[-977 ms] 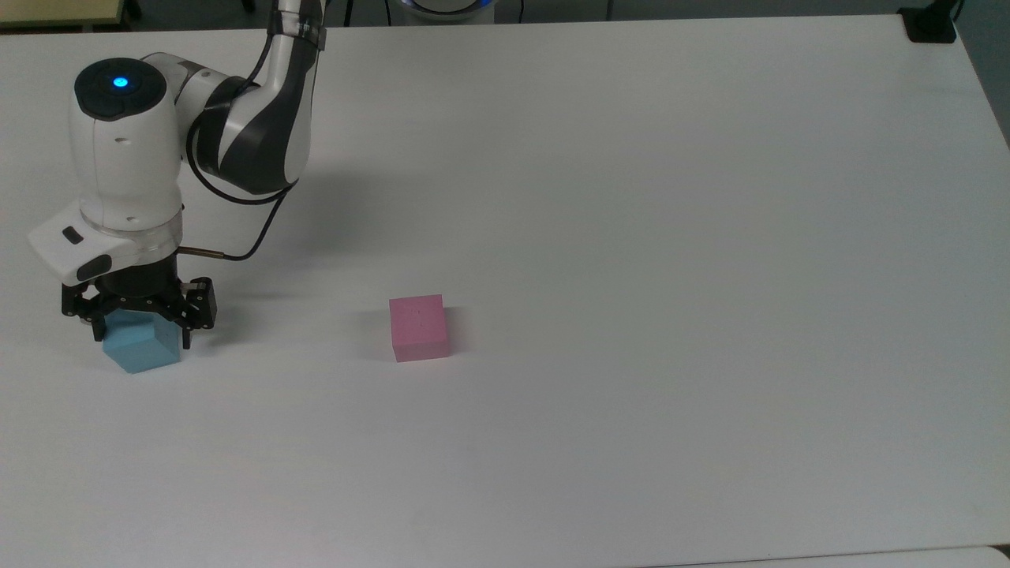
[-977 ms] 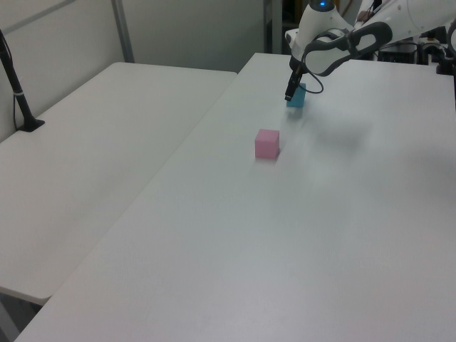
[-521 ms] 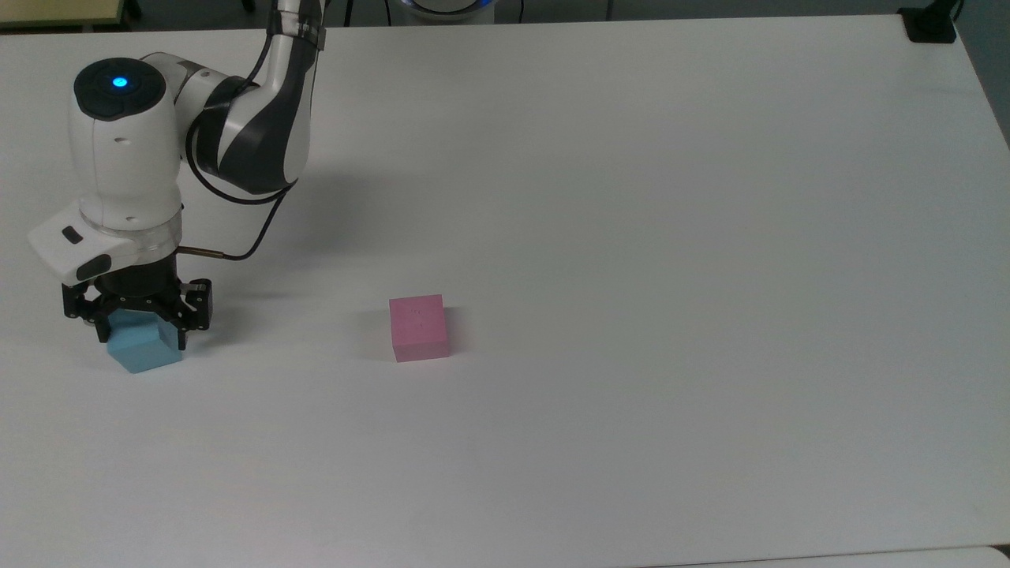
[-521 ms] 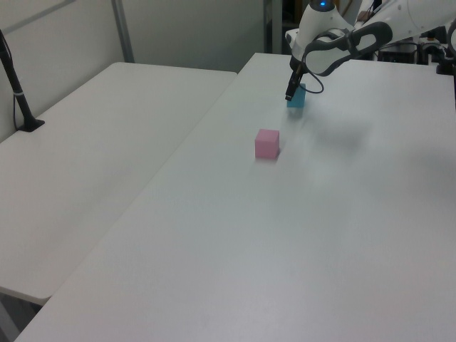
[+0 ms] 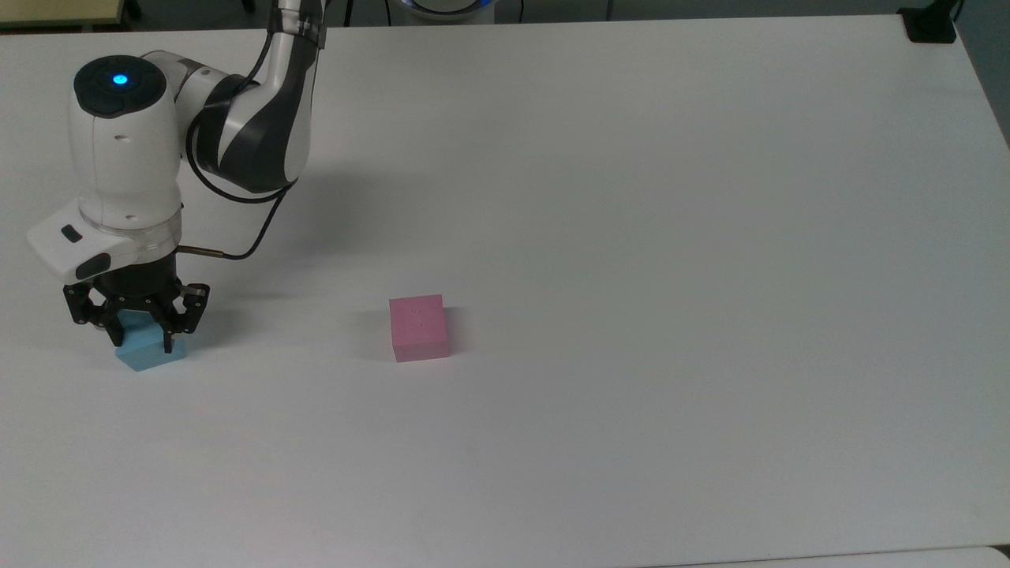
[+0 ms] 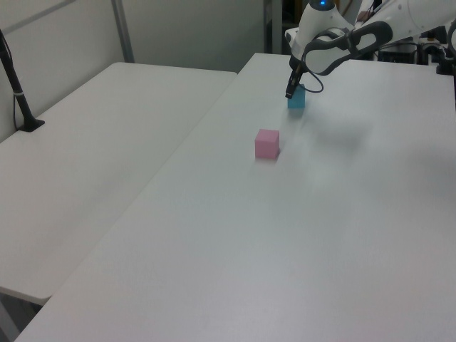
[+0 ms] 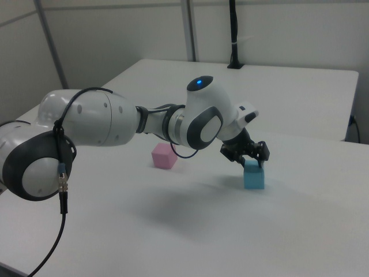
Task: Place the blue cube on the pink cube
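Top view: the claw (image 5: 142, 341) stands over the blue cube (image 5: 150, 352), fingers down either side of it, closed or nearly closed on its faces; firm contact is judged likely, not confirmed. That cube rests on the table (image 5: 631, 197). The pink cube (image 5: 419, 327) sits well apart toward the top view's right, bare. Lift, carry and stacking all remain.

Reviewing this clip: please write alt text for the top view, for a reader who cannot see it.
The white robot arm's black two-finger gripper straddles the small sky-blue matte cube, which rests on the white table at the top view's left. The small pastel pink matte cube sits apart, nearer the table's middle.
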Motion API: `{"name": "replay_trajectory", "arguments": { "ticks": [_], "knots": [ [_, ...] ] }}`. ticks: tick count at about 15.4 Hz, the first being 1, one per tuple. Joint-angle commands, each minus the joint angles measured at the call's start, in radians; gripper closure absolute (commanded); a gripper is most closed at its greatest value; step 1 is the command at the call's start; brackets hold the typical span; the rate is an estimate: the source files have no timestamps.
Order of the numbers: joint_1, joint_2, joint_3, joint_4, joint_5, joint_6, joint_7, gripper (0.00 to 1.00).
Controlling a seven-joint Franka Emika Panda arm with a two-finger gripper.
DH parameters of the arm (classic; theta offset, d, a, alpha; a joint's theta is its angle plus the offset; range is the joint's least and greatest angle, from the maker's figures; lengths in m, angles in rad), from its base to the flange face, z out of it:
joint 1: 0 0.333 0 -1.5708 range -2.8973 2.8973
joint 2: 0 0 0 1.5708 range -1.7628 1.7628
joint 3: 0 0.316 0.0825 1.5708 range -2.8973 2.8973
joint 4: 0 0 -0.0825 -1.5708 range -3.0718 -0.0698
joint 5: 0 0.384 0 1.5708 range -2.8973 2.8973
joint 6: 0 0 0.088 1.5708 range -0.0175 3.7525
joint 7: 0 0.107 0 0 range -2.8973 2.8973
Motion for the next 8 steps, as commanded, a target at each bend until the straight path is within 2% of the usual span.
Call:
{"name": "replay_trajectory", "arguments": {
  "ticks": [1, 5, 8],
  "knots": [
    [0.013, -0.027, 0.0, -0.041, 0.005, -0.031, 0.009, 0.69],
    [0.014, -0.053, 0.001, 0.009, 0.013, -0.165, 0.008, 0.68],
    [0.062, -0.107, -0.005, 0.003, 0.017, -0.178, 0.011, 0.66]
  ]
}}
